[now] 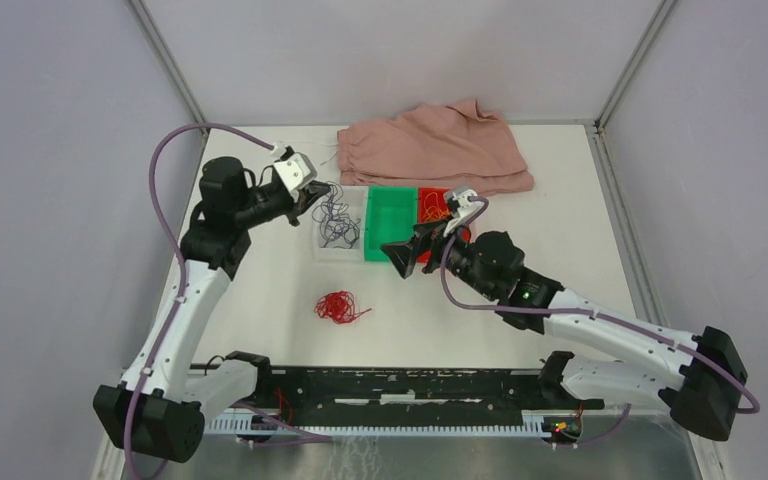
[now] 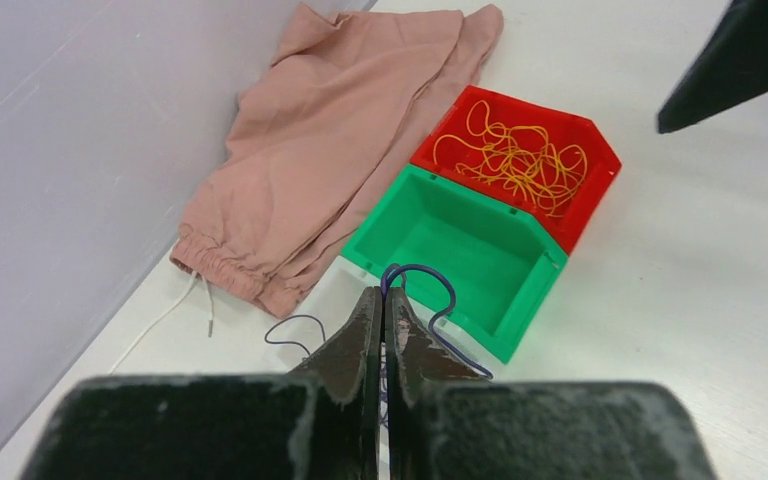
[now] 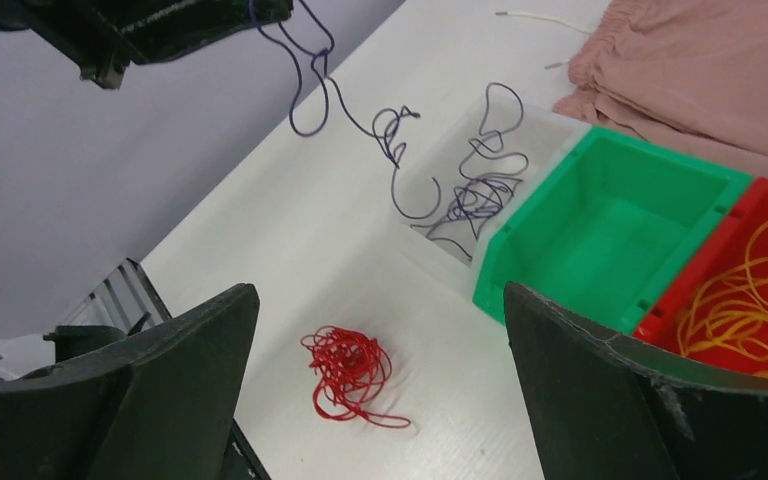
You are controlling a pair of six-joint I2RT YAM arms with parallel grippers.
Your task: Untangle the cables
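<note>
No readable text, no labels, no brand marks, no numbers on anything in view

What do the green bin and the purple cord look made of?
The green bin looks like moulded plastic: smooth, evenly coloured walls with a slight sheen. The purple cord is thin and floppy and holds loose curls, so maybe coated wire or string; too fine to tell.

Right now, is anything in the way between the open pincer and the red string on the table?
Nothing visible. The right pincer hangs open above the table, and the red cord lies alone on it just ahead, apart from the green bin. The purple cord dangles off to one side.
</note>
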